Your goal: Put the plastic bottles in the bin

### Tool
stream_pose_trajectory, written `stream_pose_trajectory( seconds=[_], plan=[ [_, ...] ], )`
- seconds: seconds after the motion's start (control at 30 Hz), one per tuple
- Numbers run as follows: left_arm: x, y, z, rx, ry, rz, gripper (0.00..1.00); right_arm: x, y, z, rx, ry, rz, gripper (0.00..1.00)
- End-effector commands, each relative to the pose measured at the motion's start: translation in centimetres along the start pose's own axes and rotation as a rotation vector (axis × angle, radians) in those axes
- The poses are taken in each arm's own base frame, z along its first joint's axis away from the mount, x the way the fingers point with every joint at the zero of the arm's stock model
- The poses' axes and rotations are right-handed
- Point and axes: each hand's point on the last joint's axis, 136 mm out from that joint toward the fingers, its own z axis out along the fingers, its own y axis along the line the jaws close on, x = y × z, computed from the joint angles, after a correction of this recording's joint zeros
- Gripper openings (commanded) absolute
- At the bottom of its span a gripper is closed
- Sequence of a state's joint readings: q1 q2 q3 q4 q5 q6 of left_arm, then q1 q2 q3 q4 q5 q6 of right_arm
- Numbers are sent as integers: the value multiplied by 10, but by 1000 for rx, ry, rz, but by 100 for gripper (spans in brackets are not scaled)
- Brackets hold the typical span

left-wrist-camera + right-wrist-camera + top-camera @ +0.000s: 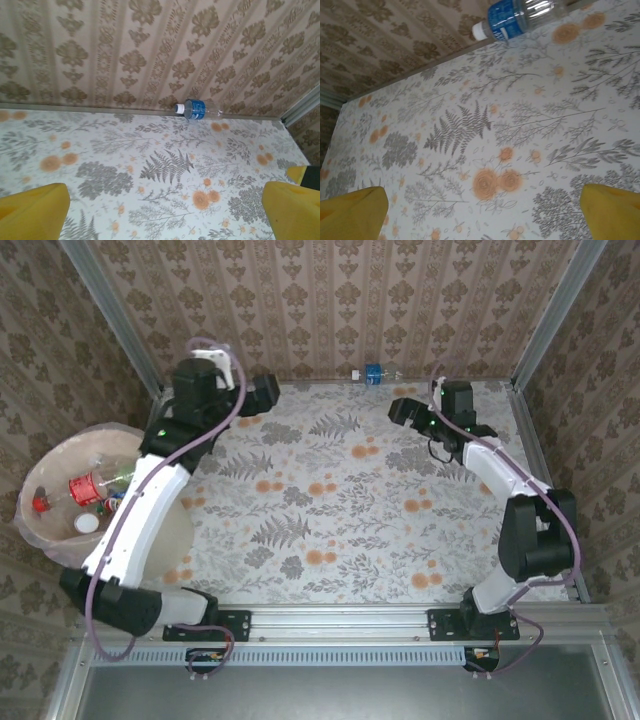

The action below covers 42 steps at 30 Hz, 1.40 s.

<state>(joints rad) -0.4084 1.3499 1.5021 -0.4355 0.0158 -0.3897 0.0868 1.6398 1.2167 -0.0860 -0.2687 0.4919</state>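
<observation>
The blue-label bottle (375,373) lies along the wall (330,300) — cap (356,372) (white) leftward.

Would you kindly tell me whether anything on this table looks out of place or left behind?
One blue-labelled bottle lies on its side by the far wall, well apart from the bin at the left, where other bottles already sit. Nothing looks spilled.

Floral tablecloth (340,490) lies flat; patterned wallpaper (330,300) rises behind it; metal rail (340,620) lines its near edge.
</observation>
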Motion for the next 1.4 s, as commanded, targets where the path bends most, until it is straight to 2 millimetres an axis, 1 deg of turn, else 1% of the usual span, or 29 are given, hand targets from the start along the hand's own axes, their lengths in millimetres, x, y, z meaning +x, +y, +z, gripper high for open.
stream_pose_trajectory(
  seconds=[0.0, 0.1, 0.2, 0.27, 0.3, 0.33, 0.37, 0.5, 0.53, 0.7, 0.77, 0.83, 0.93, 0.97, 1.07, 1.1, 1.23, 1.33, 1.37],
  plan=[
    [-13, -14, 26, 56, -83, -13, 100, -19, 0, 11, -38, 1, 49, 100],
    [-3, -17, 61, 88, -63, -47, 100, -35, -18, 32, -15, 7, 83, 100],
    [5, -26, 95, 148, -44, -74, 100, -51, -32, 61, -3, 9, 111, 100],
    [12, -28, 120, 164, -31, -85, 100, -62, -41, 82, 3, 4, 137, 100],
    [15, -26, 132, 160, -27, -93, 100, -65, -45, 92, 3, 3, 148, 100],
    [18, -23, 143, 154, -27, -103, 100, -75, -44, 98, -7, -8, 155, 100],
    [22, -22, 155, 155, -26, -105, 100, -79, -46, 108, -15, -6, 161, 100],
    [29, -18, 188, 151, -31, -101, 100, -99, -50, 137, -17, -13, 160, 100],
    [31, -17, 196, 148, -31, -99, 100, -101, -54, 145, -6, -12, 165, 100],
    [33, -7, 225, 139, -62, -78, 100, -115, -62, 181, -27, -28, 160, 100],
    [34, -1, 237, 134, -68, -79, 100, -119, -67, 197, -35, -37, 173, 100],
    [34, 3, 246, 134, -80, -72, 100, -128, -64, 207, -79, -63, 189, 100],
    [35, 3, 256, 165, -100, -43, 100, -142, -52, 218, -214, -144, 195, 100],
    [36, 3, 259, 173, -97, -39, 100, -145, -55, 221, -220, -178, 213, 100],
    [40, 10, 272, 187, -55, -48, 100, -144, -64, 233, -226, -216, 248, 100],
    [41, 13, 276, 199, -44, -56, 100, -143, -64, 236, -234, -218, 249, 99],
    [45, 18, 292, 256, -23, -96, 100, -129, -55, 248, -231, -203, 201, 100],
    [51, 25, 306, 244, -6, -107, 100, -118, -44, 255, -271, -178, 202, 100],
    [54, 27, 312, 235, 4, -113, 100, -115, -38, 256, -289, -168, 202, 100]
  ],
)
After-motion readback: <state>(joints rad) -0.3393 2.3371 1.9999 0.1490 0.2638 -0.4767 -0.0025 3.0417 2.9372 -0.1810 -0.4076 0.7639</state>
